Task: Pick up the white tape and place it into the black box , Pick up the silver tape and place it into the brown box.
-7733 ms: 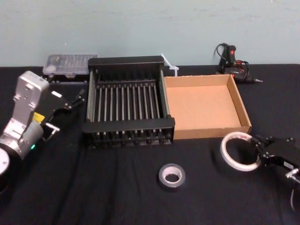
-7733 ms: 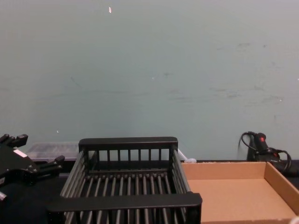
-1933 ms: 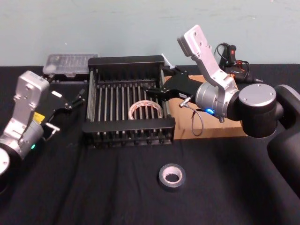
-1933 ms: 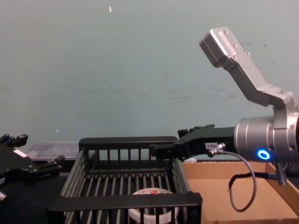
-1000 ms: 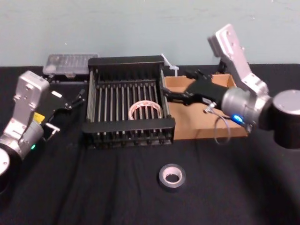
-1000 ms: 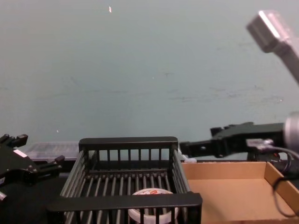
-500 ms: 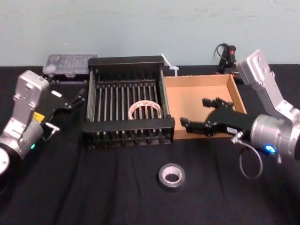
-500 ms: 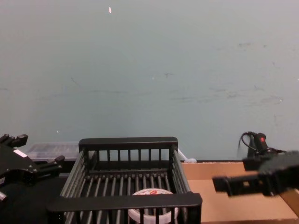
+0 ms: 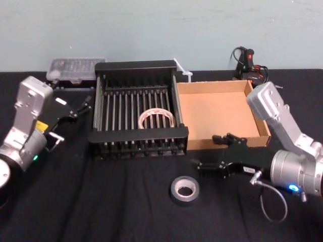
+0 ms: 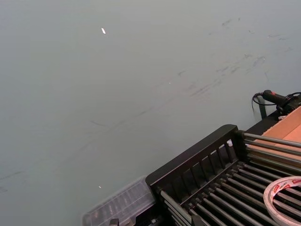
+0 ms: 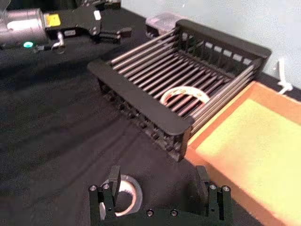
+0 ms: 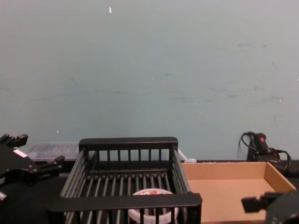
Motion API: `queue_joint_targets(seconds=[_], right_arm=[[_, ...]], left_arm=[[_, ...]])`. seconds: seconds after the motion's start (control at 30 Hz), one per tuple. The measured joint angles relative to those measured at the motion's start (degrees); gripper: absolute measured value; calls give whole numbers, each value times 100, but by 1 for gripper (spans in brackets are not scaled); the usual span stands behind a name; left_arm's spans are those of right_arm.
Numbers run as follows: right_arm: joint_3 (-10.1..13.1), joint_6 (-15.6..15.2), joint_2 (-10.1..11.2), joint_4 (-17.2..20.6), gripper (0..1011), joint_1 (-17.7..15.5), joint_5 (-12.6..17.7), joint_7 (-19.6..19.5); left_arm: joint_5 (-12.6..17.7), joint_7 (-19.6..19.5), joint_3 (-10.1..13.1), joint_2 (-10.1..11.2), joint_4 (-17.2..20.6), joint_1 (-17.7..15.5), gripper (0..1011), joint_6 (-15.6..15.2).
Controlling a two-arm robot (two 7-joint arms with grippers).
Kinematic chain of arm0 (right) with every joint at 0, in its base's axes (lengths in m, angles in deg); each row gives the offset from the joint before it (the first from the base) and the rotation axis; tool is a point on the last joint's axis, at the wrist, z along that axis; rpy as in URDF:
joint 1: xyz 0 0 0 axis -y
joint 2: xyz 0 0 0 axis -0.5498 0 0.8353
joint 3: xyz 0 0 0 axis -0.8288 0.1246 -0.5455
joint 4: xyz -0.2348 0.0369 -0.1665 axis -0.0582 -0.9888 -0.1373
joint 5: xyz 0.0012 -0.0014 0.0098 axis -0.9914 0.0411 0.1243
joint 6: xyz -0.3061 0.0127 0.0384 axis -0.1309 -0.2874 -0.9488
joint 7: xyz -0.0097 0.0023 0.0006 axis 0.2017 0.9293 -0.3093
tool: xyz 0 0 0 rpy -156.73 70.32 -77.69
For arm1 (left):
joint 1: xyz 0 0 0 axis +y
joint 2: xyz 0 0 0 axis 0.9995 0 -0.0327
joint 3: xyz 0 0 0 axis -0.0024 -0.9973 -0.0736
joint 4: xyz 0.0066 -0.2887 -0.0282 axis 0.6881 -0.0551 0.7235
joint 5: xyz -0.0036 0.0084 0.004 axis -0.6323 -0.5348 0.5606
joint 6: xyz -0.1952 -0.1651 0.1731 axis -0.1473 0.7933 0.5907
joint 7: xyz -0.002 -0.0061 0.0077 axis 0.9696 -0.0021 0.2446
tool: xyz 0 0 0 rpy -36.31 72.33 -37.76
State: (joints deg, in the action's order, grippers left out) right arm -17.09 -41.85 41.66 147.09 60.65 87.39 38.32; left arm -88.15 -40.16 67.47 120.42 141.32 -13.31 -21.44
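Tapes: two. White tape lies flat on the slatted floor of the black box, toward its front right. Silver tape lies flat on the counter, in front of both boxes and apart from them.

Boxes: two, side by side and close together. Brown box sits to the right of the black one.

Arms: two. Right end effector hangs well above the counter just in front of the brown box's front wall, just beside the silver tape on its right; fingers spread wide, gripping nothing. Left end effector sits off to the left of the black box, fingers apart, idle.

Surface: black cloth over the counter, lightly creased.

Room: pale blue-green wall behind, scuffed in places. Along the back edge, one clear plastic case near the black box's left rear corner, and one black tool with a red part and cables behind the brown box.
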Motion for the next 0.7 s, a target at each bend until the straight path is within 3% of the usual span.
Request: queue_joint_targets(seconds=[0.37,0.7], right_arm=[[-366,-54,152,-71,1003,83,-14,18],[-633,-61,148,-300,1003,245,-102,-26]], left_arm=[[0,0,0,0,0,0,1002,0],[0,0,0,0,0,0,1001,0]])
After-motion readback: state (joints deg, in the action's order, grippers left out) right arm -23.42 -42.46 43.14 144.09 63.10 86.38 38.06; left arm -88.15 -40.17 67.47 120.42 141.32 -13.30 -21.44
